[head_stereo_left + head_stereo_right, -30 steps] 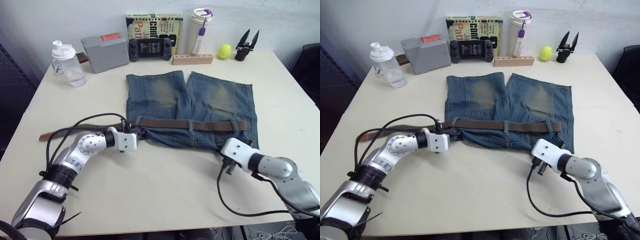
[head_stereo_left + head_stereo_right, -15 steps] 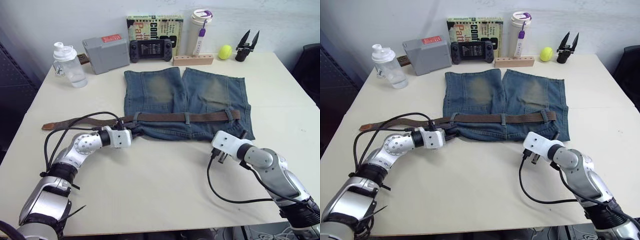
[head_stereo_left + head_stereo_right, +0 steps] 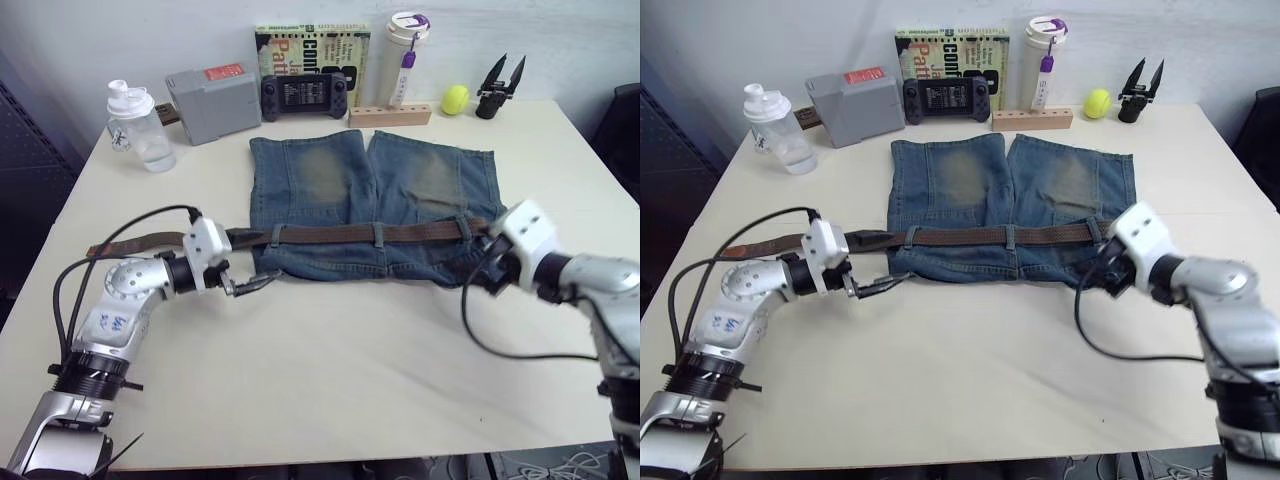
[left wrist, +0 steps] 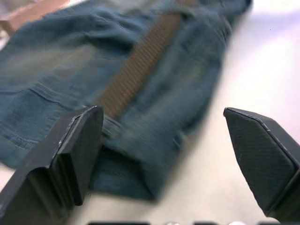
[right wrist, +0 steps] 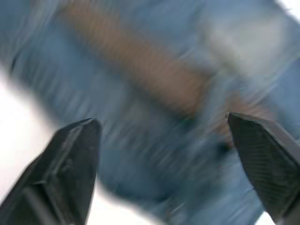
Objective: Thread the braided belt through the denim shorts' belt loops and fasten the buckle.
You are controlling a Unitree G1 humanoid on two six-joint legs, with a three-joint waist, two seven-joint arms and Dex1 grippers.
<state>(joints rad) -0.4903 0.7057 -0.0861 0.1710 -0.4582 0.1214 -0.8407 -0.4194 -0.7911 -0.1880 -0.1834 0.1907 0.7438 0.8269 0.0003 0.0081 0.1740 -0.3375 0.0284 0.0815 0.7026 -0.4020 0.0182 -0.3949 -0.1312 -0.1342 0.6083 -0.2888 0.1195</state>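
The denim shorts (image 3: 370, 185) lie flat mid-table, waistband toward me. Along that waistband the braided belt (image 3: 330, 234) passes under the belt loops (image 3: 377, 234). Its reddish tip (image 3: 98, 249) trails off to the left on the table. The buckle is hidden at the belt's right end. My left gripper (image 3: 245, 262) is open at the waistband's left corner. Its fingers (image 4: 75, 150) stand wide apart and hold nothing. My right gripper (image 3: 1095, 270) is open at the waistband's right end. The belt (image 5: 140, 70) is blurred ahead of it.
Along the back edge stand a clear bottle (image 3: 138, 128), a grey box (image 3: 212, 100), a game controller (image 3: 304, 95), a book (image 3: 312, 45), a white tumbler (image 3: 402, 60), a wooden block (image 3: 391, 115), a yellow ball (image 3: 455, 99) and a black tool (image 3: 497, 88).
Both grippers have opened. The left one let go at the waistband's left corner and drew back left. The right one moved from in front of the shorts to the waistband's right end.
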